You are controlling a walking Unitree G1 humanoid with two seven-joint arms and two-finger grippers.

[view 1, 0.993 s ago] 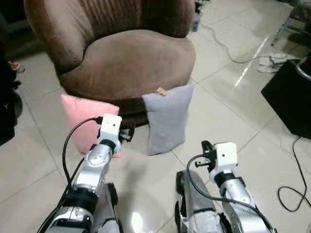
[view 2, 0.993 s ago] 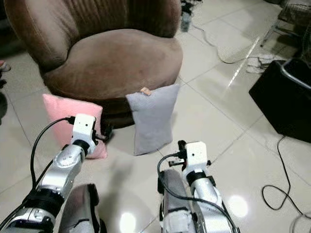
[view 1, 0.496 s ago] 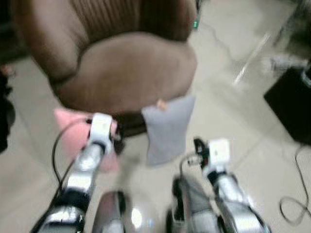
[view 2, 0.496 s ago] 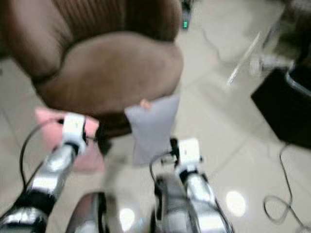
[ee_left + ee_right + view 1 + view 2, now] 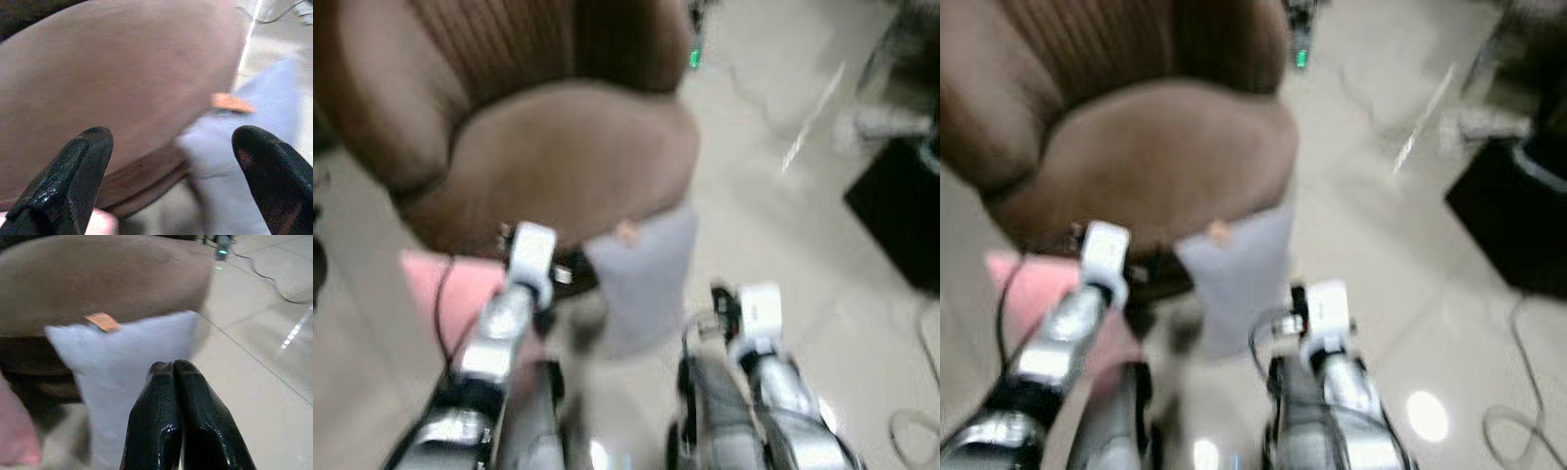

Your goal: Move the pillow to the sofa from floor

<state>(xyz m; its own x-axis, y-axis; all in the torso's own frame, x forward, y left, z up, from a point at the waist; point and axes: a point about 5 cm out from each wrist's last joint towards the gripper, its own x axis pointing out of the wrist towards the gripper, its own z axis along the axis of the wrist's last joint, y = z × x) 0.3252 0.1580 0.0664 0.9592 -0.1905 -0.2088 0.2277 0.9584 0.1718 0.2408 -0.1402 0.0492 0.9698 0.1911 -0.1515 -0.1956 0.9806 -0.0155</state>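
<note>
Right wrist view | my right gripper (image 5: 173, 369) clenched empty, left gripper (image 5: 171, 147) spread | grey pillow (image 5: 132, 357) ungrasped on floor against sofa (image 5: 548, 157)

Both silver arms reach fwd, head views blurred. Left gripper (image 5: 171, 161) raised higher & further out than the right, its two black fingers (image 5: 73, 181) spread wide apart. Right gripper (image 5: 173, 377) lower, nearer the body, fingers (image 5: 156, 421) pressed together w/ nothing between them.
</note>
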